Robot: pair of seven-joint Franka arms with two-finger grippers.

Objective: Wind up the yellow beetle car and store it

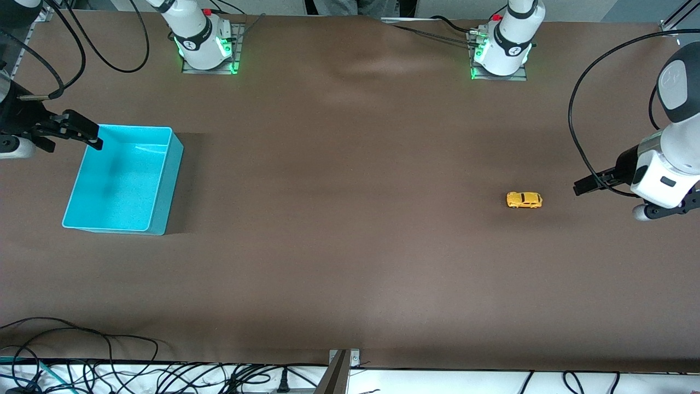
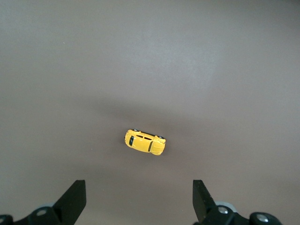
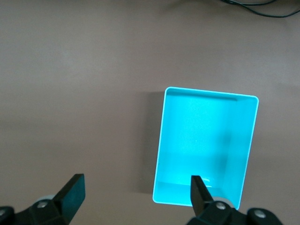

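We found the car standing on its wheels on the bare table, in the right-middle of the front frame, toward the left arm's end — nothing touching it. In the left wrist picture the car sat just below centre, with the two dark fingers spread wide at the bottom corners. The left gripper hung at the right edge of the front frame, just beside the car, jaws released and empty.

Well apart, at the middle left of the front frame, lay the bin — turquoise, and we saw nothing in it. The right gripper hovered over the bin's upper-left corner, its fingers likewise spread and holding nothing; that arm looked to be waiting.

We judged the task barely begun: the car was not grasped, not wound, not stored. Everything was still left.
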